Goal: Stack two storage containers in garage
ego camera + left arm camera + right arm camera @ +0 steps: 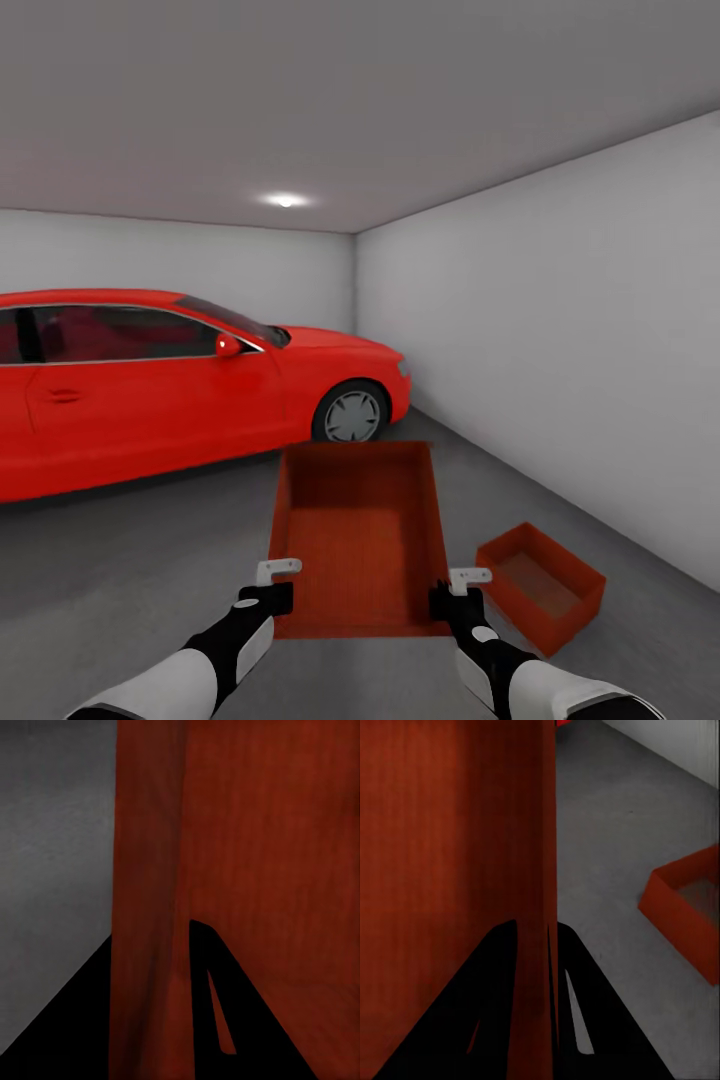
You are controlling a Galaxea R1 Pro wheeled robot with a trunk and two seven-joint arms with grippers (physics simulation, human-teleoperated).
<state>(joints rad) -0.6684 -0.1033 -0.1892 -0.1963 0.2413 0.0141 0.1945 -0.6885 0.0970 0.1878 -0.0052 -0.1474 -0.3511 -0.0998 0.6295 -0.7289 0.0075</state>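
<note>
Red-orange bin [360, 535] clamped between left hand [277, 582], right hand [458, 588].

A: Bins?
B: Two red-orange bins. One held up in front [360, 530], one on the grey floor [120, 580] off to the right [542, 585].

A: Same two in the wrist cams?
B: Right wrist cam has both: the held bin's wall [457, 832] and the floor bin [682, 907]. Left wrist cam has the held bin's wall [225, 870].

A: Grippers?
B: Two. Left gripper [268, 592], right gripper [458, 598], one on each near corner of the held bin.

A: Cars?
B: One red car [150, 390]. One wheel [352, 413] showing, one side mirror [228, 346].

A: Lights?
B: One ceiling light [286, 200].
</note>
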